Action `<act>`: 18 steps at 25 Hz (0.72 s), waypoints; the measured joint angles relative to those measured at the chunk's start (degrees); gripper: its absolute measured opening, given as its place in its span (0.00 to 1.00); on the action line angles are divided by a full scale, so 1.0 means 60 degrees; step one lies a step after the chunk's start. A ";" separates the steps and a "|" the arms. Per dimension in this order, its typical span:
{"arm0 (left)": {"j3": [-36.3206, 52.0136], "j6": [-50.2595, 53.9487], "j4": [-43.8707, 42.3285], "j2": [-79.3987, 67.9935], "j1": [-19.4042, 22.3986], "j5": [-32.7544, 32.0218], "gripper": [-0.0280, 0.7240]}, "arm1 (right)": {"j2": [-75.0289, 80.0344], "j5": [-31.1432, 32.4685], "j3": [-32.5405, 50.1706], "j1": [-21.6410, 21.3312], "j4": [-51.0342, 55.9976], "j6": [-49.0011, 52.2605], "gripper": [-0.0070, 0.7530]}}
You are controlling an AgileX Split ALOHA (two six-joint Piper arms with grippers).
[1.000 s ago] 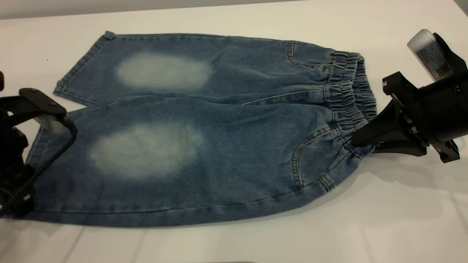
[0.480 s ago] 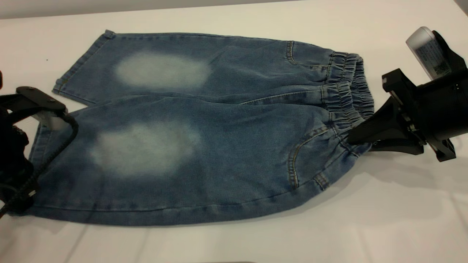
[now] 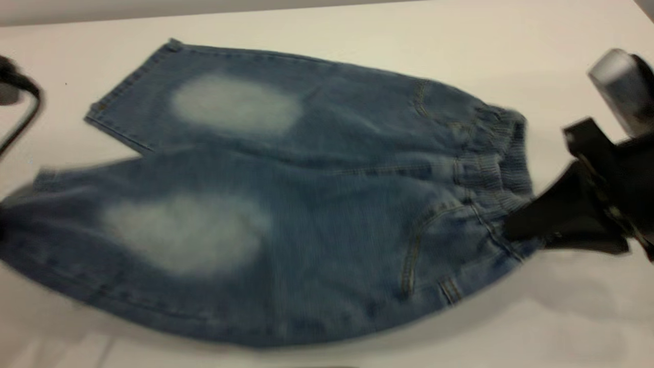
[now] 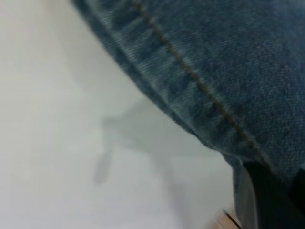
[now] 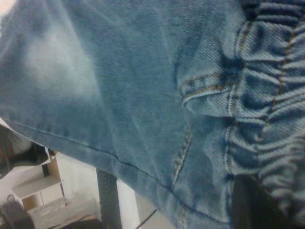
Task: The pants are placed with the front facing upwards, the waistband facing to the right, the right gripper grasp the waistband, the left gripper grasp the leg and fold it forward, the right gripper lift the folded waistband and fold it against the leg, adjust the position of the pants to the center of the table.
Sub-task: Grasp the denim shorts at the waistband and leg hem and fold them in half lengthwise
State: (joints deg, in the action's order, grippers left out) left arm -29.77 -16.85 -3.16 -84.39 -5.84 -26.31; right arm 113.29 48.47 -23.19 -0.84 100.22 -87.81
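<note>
The blue denim pants point(image 3: 317, 204) lie front up on the white table point(image 3: 511, 51), with the gathered waistband point(image 3: 490, 168) at the right. My right gripper point(image 3: 513, 230) is shut on the near end of the waistband point(image 5: 271, 95), and one dark finger point(image 5: 252, 205) shows against the ruched cloth. My left gripper point(image 4: 267, 191) is shut on the near leg's stitched hem point(image 4: 190, 81). In the exterior view it sits at the left border, almost out of frame. The near leg and near waistband corner hang raised off the table, while the far leg lies flat.
The left arm's black cable point(image 3: 23, 110) loops at the far left. Bare white table point(image 4: 47, 143) lies under the raised hem. Past the lifted denim, the right wrist view shows a black post point(image 5: 108, 200) and pale shelving beyond the table.
Both grippers have risen, the right one also pulling toward the front, lifting the pants' near edge. The near leg hem slid left to the frame border, and the left arm has largely left the exterior view.
</note>
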 joint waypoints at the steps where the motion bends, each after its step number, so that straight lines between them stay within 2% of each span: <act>1: 0.0116 0.0031 -0.0010 0.0397 0.0000 -0.0328 0.12 | -0.0265 0.0008 0.0246 0.0000 -0.0021 0.0012 0.06; 3: 0.0219 0.0089 -0.0165 0.1297 0.0000 -0.0636 0.12 | -0.0702 0.0029 0.0635 0.0000 -0.0087 0.0219 0.06; 8: 0.0095 0.1001 -0.1395 0.2719 0.0000 -0.0125 0.12 | -0.1220 0.0305 0.0857 0.0000 -0.0056 0.1273 0.06; 13: -0.0463 0.2324 -0.2988 0.1961 0.0000 0.0276 0.12 | -0.1222 0.1070 0.0601 0.0000 0.0560 0.2200 0.06; 18: -0.1517 0.3293 -0.3846 0.0241 0.0000 0.1336 0.12 | -0.1222 0.1326 -0.0120 0.0000 0.0629 0.4007 0.06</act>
State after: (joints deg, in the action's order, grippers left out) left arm -38.88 2.91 -26.23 -82.94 -5.84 -18.29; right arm 105.96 56.43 -23.90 -0.84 103.99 -63.77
